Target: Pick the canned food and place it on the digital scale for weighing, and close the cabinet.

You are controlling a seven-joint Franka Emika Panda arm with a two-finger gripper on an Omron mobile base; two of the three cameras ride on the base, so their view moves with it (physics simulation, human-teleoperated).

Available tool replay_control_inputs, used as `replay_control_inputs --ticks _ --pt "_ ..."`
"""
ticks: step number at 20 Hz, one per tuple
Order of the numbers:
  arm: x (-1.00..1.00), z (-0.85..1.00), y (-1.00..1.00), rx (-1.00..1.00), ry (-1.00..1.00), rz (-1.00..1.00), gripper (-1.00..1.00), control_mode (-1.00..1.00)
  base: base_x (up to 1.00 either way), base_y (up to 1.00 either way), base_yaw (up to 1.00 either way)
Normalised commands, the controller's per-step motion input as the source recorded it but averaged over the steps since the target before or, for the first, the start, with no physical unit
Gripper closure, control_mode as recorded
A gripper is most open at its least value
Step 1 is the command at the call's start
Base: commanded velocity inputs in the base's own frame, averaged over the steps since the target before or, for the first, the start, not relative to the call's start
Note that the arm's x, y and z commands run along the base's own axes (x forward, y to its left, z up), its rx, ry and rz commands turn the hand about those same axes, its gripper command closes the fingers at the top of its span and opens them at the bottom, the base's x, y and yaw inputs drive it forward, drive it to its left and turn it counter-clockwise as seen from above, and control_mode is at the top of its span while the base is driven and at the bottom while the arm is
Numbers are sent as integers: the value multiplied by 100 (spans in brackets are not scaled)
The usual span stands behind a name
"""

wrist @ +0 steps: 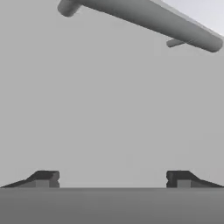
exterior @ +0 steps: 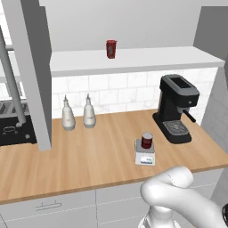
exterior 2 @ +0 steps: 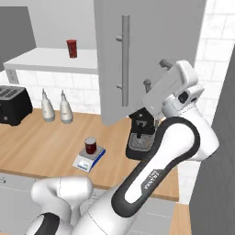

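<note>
Sitting upright on the digital scale (exterior: 145, 155) near the coffee machine (exterior: 176, 107), the canned food (exterior: 147, 140) has its weighing spot, so that half of the task looks done. The gripper (exterior 2: 153, 74) is raised beside the open cabinet door (exterior 2: 147, 55) with its jaws spread wide and nothing between them, facing the flat grey panel close to the bar handle (wrist: 144, 19). That placement suits pushing the door shut, which I judge is the step in hand.
</note>
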Motion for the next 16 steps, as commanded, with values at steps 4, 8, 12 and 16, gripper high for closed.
replay_control_inputs --ticks 4,8,12,16 --pt "100 -2 100 -13 11 -29 -100 -100 0 0 0" --pt "100 -8 100 -17 16 -25 -100 -100 0 0 0" --pt "98 -3 68 -12 14 -15 -100 -100 0 0 0" --pt "85 0 37 -5 7 -9 -100 -100 0 0 0"
